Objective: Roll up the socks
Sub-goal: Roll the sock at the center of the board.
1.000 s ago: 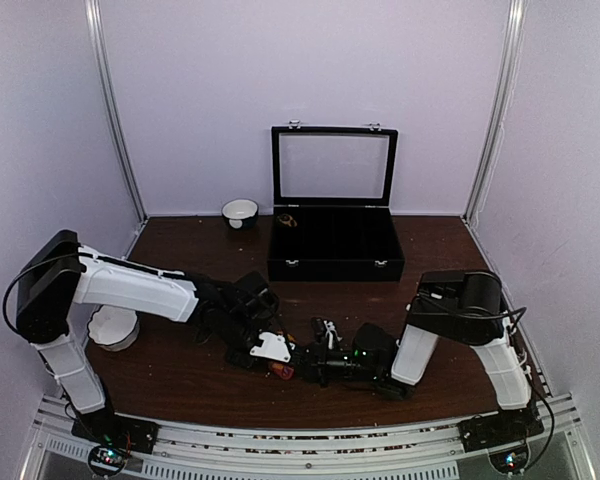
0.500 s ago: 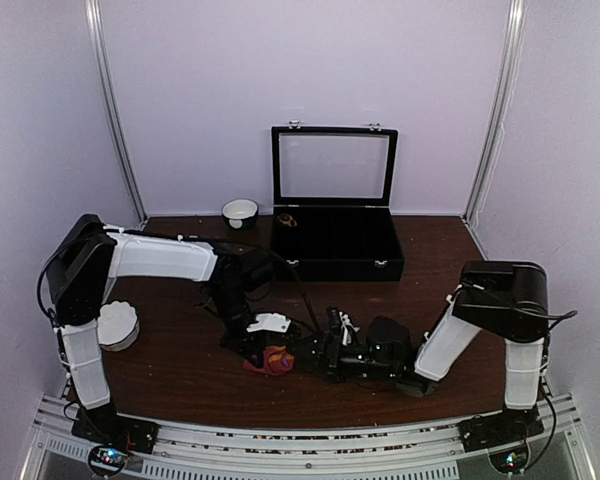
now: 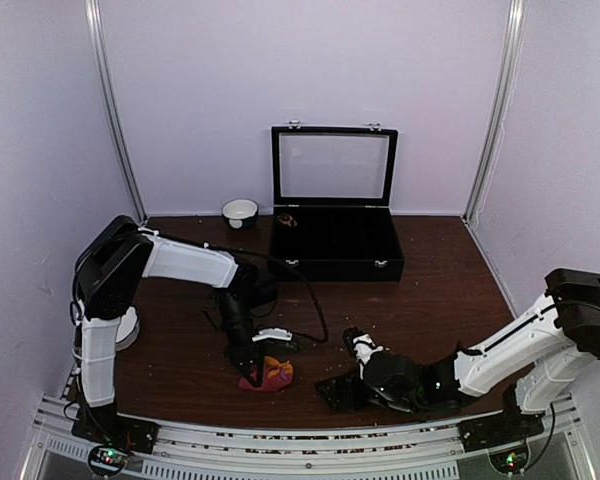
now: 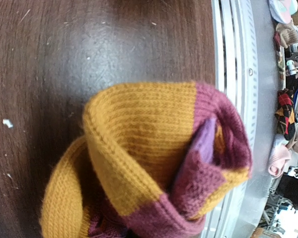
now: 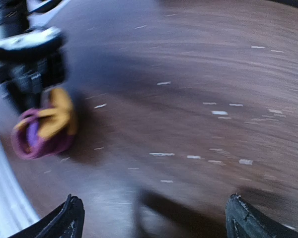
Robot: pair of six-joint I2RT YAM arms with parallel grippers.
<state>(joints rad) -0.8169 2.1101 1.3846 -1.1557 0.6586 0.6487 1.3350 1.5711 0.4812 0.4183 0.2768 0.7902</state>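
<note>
One of the socks [image 3: 272,375], magenta with orange bands and a bit of purple, is bunched into a loose roll on the dark wood table near the front edge. It fills the left wrist view [image 4: 154,158] and hides that gripper's fingers. My left gripper [image 3: 248,370] points down onto the roll's left side and is shut on it. In the right wrist view the roll [image 5: 42,129] sits under the left gripper [image 5: 35,96]. My right gripper [image 3: 332,393] lies low to the right of the roll, apart from it. It stands wide open [image 5: 159,220] and holds nothing.
A black display case [image 3: 335,262] with its glass lid raised stands at the back centre. A white bowl [image 3: 240,212] sits to its left. A white dish [image 3: 128,328] shows behind the left arm. A metal rail [image 3: 300,440] runs along the front edge.
My right gripper has opened, let go of the sock and drawn back to the right. The left arm has swung in over the sock and kept its grip on it.
</note>
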